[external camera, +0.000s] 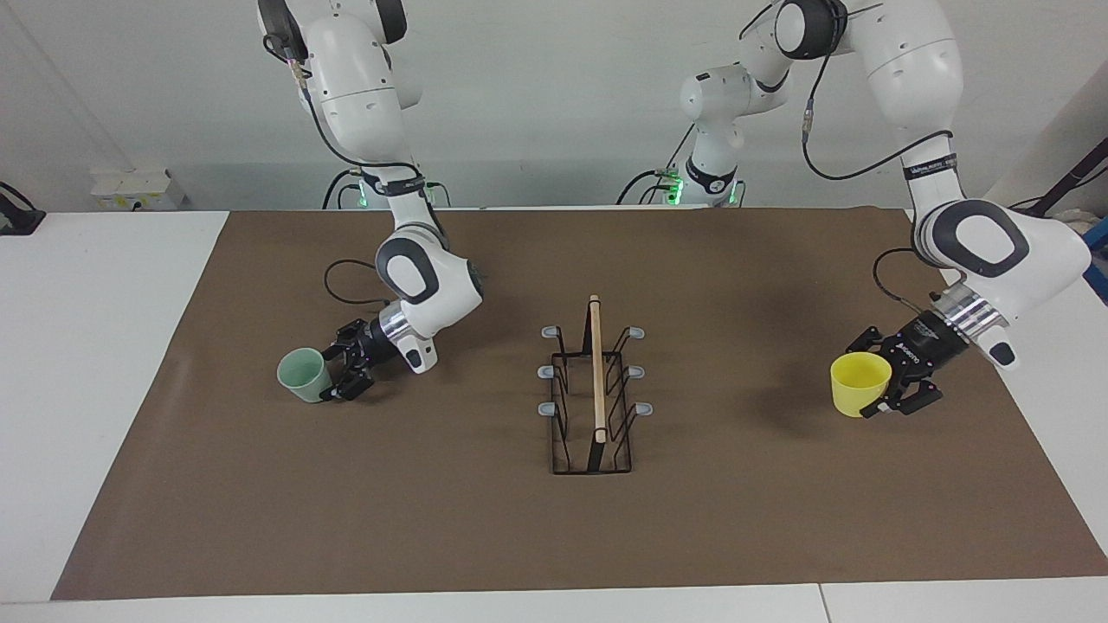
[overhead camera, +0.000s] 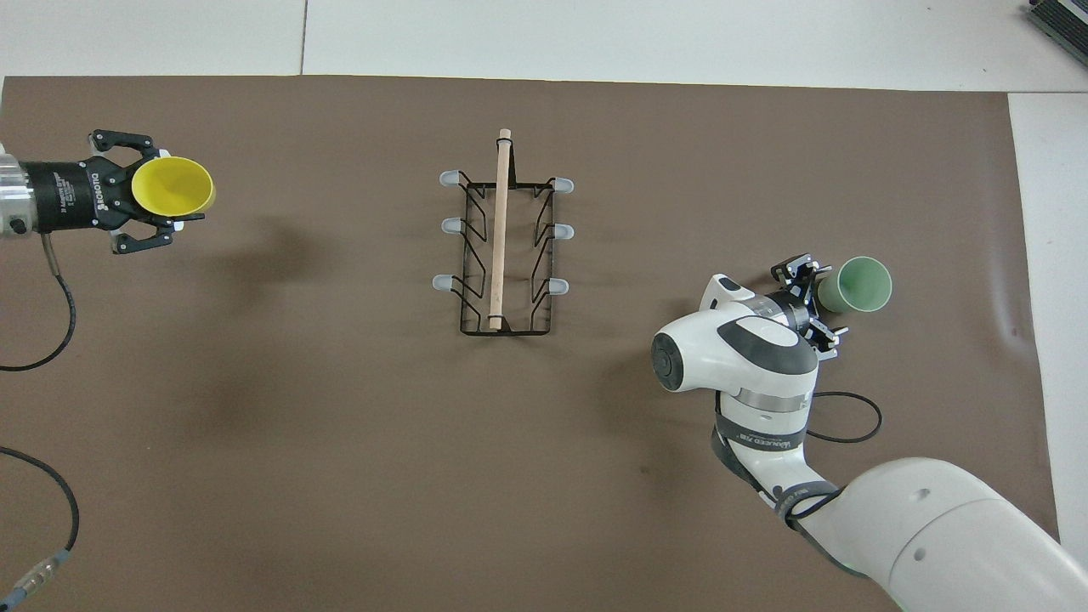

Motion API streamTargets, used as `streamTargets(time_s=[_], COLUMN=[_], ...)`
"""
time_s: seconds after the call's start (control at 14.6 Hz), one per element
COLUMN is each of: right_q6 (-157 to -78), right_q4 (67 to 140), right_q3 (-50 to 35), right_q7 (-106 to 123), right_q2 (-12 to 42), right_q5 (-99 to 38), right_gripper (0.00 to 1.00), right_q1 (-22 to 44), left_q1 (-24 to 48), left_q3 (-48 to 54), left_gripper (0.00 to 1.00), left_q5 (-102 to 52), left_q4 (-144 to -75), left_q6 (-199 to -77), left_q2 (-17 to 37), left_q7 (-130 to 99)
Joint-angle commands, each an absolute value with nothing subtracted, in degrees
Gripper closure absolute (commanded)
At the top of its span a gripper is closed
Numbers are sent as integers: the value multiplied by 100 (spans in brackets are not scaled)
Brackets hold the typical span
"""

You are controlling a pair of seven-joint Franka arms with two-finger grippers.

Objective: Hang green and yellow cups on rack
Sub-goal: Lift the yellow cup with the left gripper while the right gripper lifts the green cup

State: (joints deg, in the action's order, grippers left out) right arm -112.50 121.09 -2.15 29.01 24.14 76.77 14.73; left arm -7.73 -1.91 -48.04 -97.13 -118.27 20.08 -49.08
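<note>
The rack [external camera: 596, 372], a black wire stand with a wooden bar and grey-tipped pegs, stands mid-mat; it also shows in the overhead view [overhead camera: 501, 223]. My left gripper [external camera: 876, 382] is shut on the bright yellow cup [external camera: 859, 384] and holds it mouth-up above the mat toward the left arm's end; the overhead view shows this gripper [overhead camera: 163, 189] and cup [overhead camera: 172, 184] too. The pale green cup [external camera: 304, 374] stands on the mat toward the right arm's end. My right gripper [external camera: 333, 375] is low and open, its fingers on either side of the green cup [overhead camera: 858, 285].
A brown mat [external camera: 485, 519] covers the white table [external camera: 95, 346]. The right arm's cable [overhead camera: 841, 416] loops out above the mat nearer to the robots than the green cup. A grey-tipped peg [external camera: 644, 408] sticks out sideways from the rack.
</note>
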Motion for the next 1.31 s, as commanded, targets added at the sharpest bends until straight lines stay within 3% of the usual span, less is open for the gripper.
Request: streamTargets(time_s=[0.0, 0.34, 0.55, 0.62, 0.69, 0.89, 0.96, 1.24], right_q6=[-11513, -11742, -11786, -11795, -11795, -11751, -11707, -11339], right_q4=[12340, 12392, 12410, 12410, 12410, 12410, 12401, 12288], right_q3=[-246, -246, -246, -255, -246, -255, -255, -281], right_q7=[2777, 2777, 2777, 2786, 2786, 2769, 2734, 2742], right_q2=[2276, 2285, 2285, 2285, 2285, 2285, 2285, 2276], right_q5=[8181, 8753, 8868, 8868, 8868, 8859, 8842, 8649], right_gripper=[0, 0, 0, 7, 20, 83, 99, 100], right_q1=[1266, 1029, 958, 958, 958, 958, 967, 1098], left_q1=[-90, 614, 1150, 1273, 1431, 1914, 2047, 2626], left_q3=[-308, -308, -299, -299, -299, -299, -299, -290], left_gripper=[100, 100, 100, 100, 100, 100, 100, 100], left_q5=[-3836, -1981, -568, -162, 190, 1419, 1920, 3636], left_q4=[-10107, -10292, -10301, -10301, -10309, -10380, -10389, -10756], left_q6=[-12260, -12638, -12875, -13006, -13112, -13263, -13306, -13324], left_q2=[1355, 853, 835, 844, 844, 835, 835, 616], left_q7=[-5009, -5667, -6605, -7079, -7449, -8075, -8399, -9569])
